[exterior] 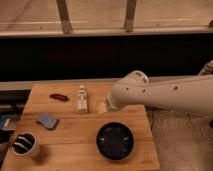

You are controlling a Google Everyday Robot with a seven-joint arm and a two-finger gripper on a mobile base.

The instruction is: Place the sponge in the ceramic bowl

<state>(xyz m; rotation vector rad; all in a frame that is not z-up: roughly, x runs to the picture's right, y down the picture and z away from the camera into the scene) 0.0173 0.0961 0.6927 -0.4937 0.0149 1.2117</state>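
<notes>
At the left near corner of the wooden surface (75, 150) we see a pale cup (25, 144) with a dark striped inside; just beyond it and slightly right lies the sponge (47, 120), flat on the wood, its long axis slanting from far left to near right as best we can judge; farther back sit a small red thing (59, 97) and then a little upright bottle (82, 98). Right of the bottle, just beside it, is the end effector (103, 107), mostly hidden behind the thick white arm (160, 95) that reaches in from the right; only a pale tip shows, and we cannot tell whether it is apart or together; no sponge shows at it. So the sponge lies to its left and a little nearer us, with the bottle close to the path between them. The black bowl (115, 141) stands nearer us and slightly right of the end effector, well apart from the sponge; its inside looks bare, showing only glints.

The wood is level with open room around the sponge on all sides but the cup's; beyond the surface's right edge we see speckled floor (180, 145); behind runs a dark band below a rail.
</notes>
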